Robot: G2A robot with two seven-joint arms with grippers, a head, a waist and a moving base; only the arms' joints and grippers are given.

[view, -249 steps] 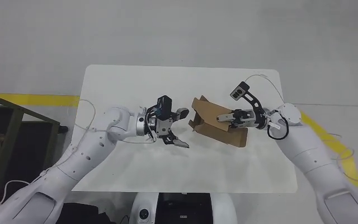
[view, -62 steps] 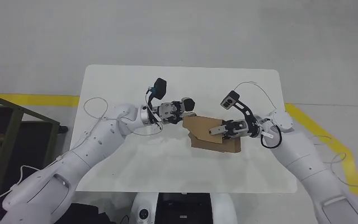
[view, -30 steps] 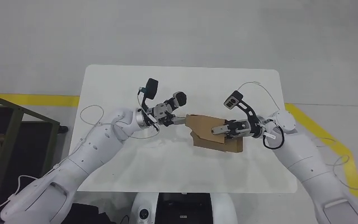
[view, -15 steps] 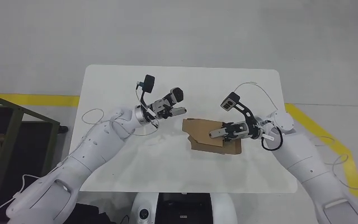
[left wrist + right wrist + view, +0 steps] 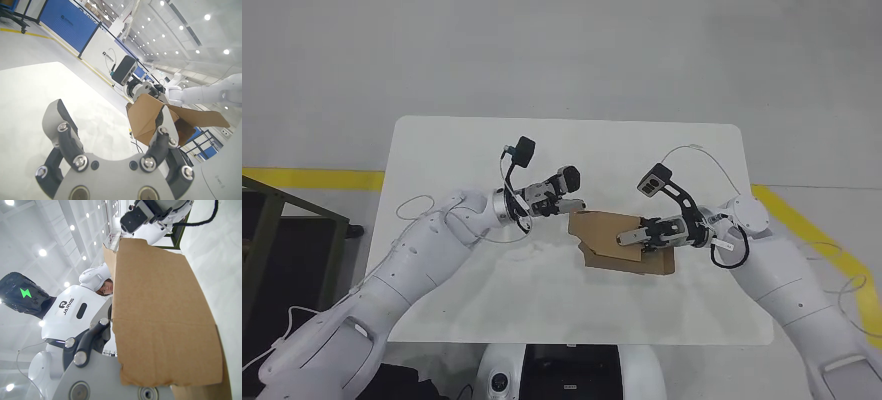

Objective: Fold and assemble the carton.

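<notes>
While the right gripper (image 5: 630, 238) pinches a side panel of the carton (image 5: 602, 240) between closed fingers, the brown box is held well above the tabletop (image 5: 572, 310), its open end turned toward the left gripper (image 5: 570, 193). It does not rest on the surface. The left fingers (image 5: 56, 113) stand wide apart and hold nothing. In the left wrist view, 1 fingertip lies against the carton's open end and the other is well clear of it.

The step in hand looks like pressing an end flap home. To do it well, the right fingers should keep a firm clamp so the box cannot slide away. The left fingers should come in square to the open end, catch the loose flap on its outer face near the crease, and push along the fold line, not across it. A slanted push would likely skew the thin board or twist it out of the right fingers' hold.

Compared with 0.5 s ago, the left gripper has moved back toward the carton's end. Against 8.3 s ago, the carton lies flatter and squarer, where it then stood skewed with a flap raised.
</notes>
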